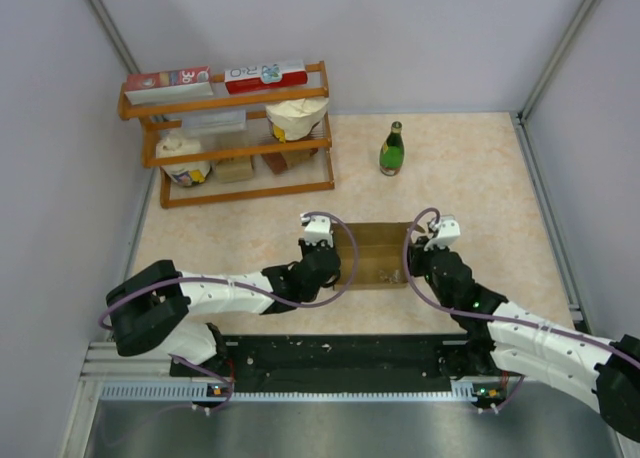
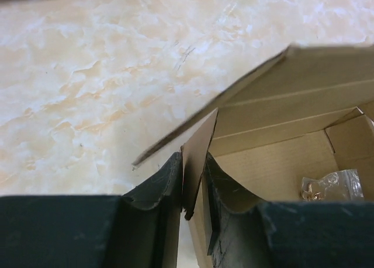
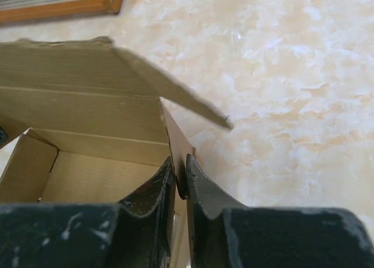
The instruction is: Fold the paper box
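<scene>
The paper box [image 1: 378, 240] is plain brown cardboard, standing open on the table between my two arms. Its lid flap [image 2: 292, 75] tilts up at the back. My left gripper [image 1: 335, 256] is at the box's left end. In the left wrist view the left gripper [image 2: 193, 165] is shut on the upright left side flap [image 2: 201, 142]. At the right end, my right gripper [image 1: 415, 260] pinches the right side flap [image 3: 178, 136] between nearly touching fingers [image 3: 201, 183]. A small clear plastic bag [image 2: 330, 186] lies inside the box.
A wooden shelf [image 1: 235, 148] stands at the back left with red-and-white cartons on top and goods below. A green bottle [image 1: 391, 149] stands behind the box. Grey walls close in the table on the left, back and right.
</scene>
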You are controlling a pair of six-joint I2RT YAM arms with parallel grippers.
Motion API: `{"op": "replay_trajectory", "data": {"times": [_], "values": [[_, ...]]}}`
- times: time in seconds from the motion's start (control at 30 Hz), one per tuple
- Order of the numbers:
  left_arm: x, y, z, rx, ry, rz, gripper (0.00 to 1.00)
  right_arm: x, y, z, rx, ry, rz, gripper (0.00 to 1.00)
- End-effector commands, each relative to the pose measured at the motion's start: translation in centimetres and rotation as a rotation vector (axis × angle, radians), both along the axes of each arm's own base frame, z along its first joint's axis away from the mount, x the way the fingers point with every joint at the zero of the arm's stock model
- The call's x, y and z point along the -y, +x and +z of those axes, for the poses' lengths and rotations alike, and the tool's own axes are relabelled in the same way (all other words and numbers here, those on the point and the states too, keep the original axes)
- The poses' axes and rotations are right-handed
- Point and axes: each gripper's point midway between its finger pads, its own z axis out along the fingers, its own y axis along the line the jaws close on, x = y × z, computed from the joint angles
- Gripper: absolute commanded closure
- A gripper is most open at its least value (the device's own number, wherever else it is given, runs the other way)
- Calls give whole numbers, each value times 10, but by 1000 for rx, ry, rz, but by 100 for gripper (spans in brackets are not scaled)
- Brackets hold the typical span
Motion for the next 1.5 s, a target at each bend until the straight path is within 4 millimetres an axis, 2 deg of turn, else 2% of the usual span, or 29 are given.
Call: {"op": "replay_trajectory", "data": {"times": [0.0, 0.17, 0.3, 0.47, 0.63, 0.73, 1.07, 1.13, 1.3, 1.47], "values": [[1, 1, 8, 29, -36, 16, 76, -2, -4, 3, 6, 18, 6, 85], [4, 1, 13, 47, -29, -12, 78, 4, -6, 24, 52, -22, 23, 71], [4, 1, 18, 69, -8, -37, 80, 4, -11, 40, 89, -74, 81, 52], [3, 1, 25, 97, 29, -70, 81, 4, -17, 53, 105, -126, 140, 43], [-1, 1, 28, 115, 55, -103, 82, 3, -13, 67, 105, -171, 161, 41], [-6, 3, 29, 120, 41, -126, 82, -1, -8, 68, 71, -201, 198, 40], [-20, 19, 38, 194, 17, -296, 86, -7, 16, 81, 4, -172, 297, 41], [-18, 21, 40, 206, 19, -341, 86, -14, 16, 85, -1, -151, 358, 41], [-15, 25, 45, 221, 22, -421, 87, -19, 25, 91, -27, -114, 435, 44], [-14, 26, 46, 219, 18, -454, 87, -21, 29, 88, -59, -120, 457, 50]]}}
